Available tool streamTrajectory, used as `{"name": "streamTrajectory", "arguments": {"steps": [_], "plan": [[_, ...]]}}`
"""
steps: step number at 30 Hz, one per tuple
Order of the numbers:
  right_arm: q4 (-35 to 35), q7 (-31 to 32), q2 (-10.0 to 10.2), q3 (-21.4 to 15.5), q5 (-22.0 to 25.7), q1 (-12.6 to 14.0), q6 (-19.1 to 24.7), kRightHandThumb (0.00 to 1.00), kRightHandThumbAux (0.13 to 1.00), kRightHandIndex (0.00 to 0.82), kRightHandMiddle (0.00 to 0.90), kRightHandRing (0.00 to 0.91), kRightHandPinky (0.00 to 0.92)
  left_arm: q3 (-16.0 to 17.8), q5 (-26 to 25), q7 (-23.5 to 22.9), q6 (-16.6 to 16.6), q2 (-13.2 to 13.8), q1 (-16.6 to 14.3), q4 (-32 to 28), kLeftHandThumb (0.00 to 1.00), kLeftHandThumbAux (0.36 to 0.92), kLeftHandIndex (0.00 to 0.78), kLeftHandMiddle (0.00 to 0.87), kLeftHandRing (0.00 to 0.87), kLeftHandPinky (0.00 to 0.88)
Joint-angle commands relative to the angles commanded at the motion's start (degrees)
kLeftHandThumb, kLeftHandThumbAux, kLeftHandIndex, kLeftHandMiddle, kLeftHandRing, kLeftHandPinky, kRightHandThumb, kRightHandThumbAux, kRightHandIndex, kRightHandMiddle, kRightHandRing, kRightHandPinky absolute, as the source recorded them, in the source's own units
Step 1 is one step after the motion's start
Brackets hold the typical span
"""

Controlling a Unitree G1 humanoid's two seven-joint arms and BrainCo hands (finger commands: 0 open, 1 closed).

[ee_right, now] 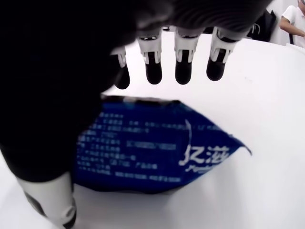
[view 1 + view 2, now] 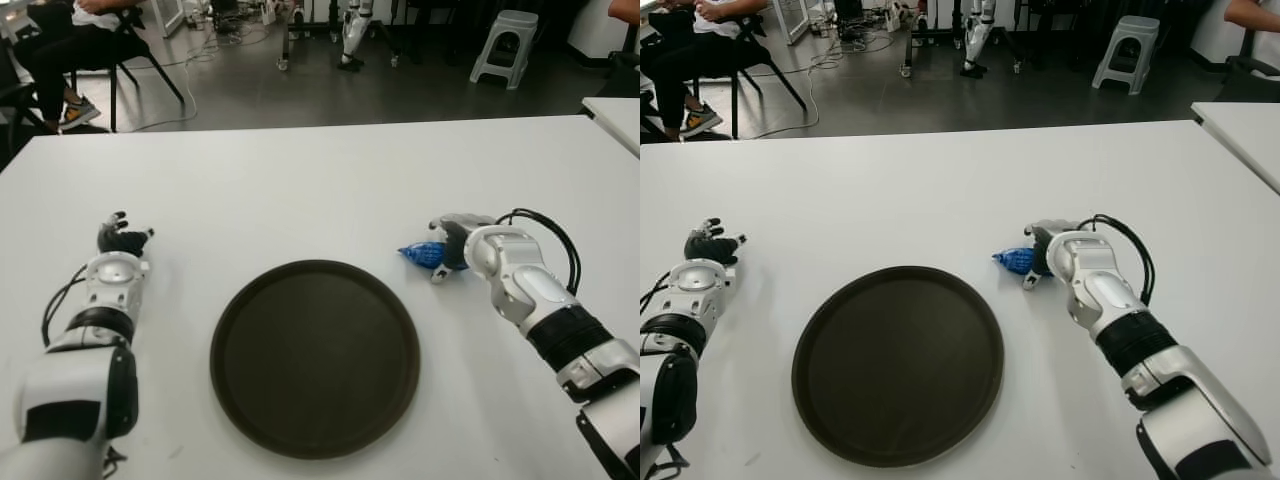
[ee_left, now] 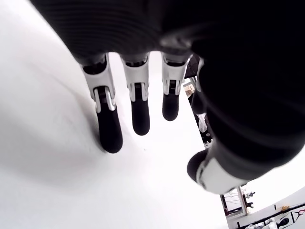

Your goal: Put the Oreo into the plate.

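Observation:
The Oreo (image 2: 422, 254) is a blue packet lying on the white table (image 2: 300, 190), just right of the round dark plate (image 2: 315, 357). My right hand (image 2: 450, 248) is at the packet's right end. In the right wrist view the packet (image 1: 157, 148) lies under the palm, with the fingers (image 1: 183, 67) stretched out straight beyond it and the thumb (image 1: 50, 202) on its other side, not closed on it. The plate holds nothing. My left hand (image 2: 122, 240) shows at the far left of the table, left of the plate, with its fingers (image 3: 138, 109) extended.
Beyond the table's far edge are a seated person on a chair (image 2: 70, 50) at the back left, a grey stool (image 2: 508, 45) at the back right and robot legs (image 2: 355, 35). The corner of another white table (image 2: 615, 115) shows at the right.

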Motion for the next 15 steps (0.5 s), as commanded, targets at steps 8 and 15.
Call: {"name": "streamTrajectory", "arguments": {"steps": [8,15], "plan": [[-0.3,0.8,-0.3,-0.7,0.9,0.6,-1.3,0.000,0.774,0.039,0.067,0.047,0.001,-0.4,0.4,0.4,0.4,0.0,0.0,0.0,0.282,0.760,0.090,0.129,0.151,0.151],[-0.5,1.5,-0.6,-0.9,1.9,0.6,-2.6,0.000,0.748,0.036,0.067,0.049,0.000,-0.6,0.4,0.3,0.3,0.0,0.1,0.0,0.290,0.763,0.087,0.132,0.149,0.153]]}}
